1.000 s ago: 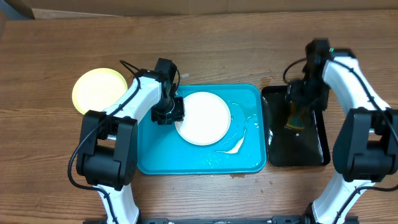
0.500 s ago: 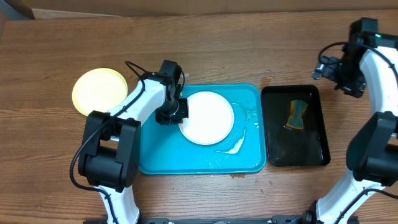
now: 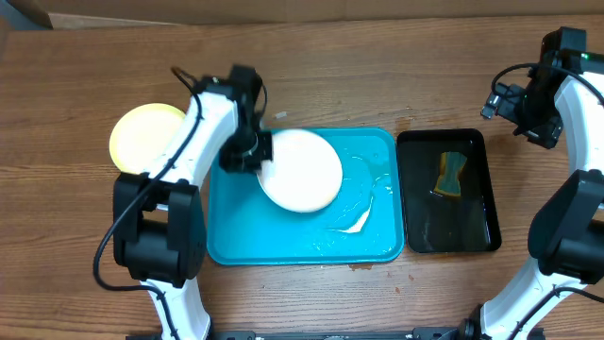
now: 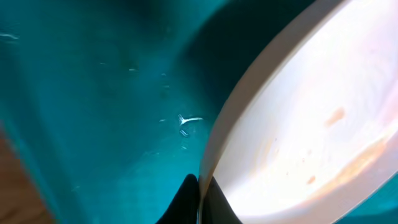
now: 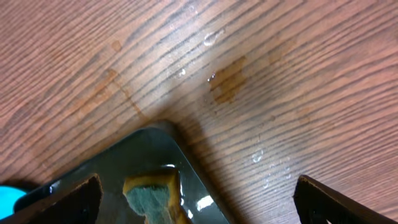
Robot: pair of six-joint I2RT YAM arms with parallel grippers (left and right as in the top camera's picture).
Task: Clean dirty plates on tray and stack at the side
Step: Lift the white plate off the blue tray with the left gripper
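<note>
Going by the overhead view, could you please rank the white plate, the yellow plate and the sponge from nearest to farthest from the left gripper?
1. White plate, held at its rim by the left gripper, over the turquoise tray.
2. Yellow plate, on the table's left side.
3. Sponge, in the black tray, far right.

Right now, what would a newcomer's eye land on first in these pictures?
First the turquoise tray at mid-table, wet, with the left gripper shut on the rim of a white plate over its upper half. Next, the pale yellow plate on bare wood to the tray's left. Then the black tray to the right, holding a sponge, with the right gripper's jaws open above its far corner.
</note>
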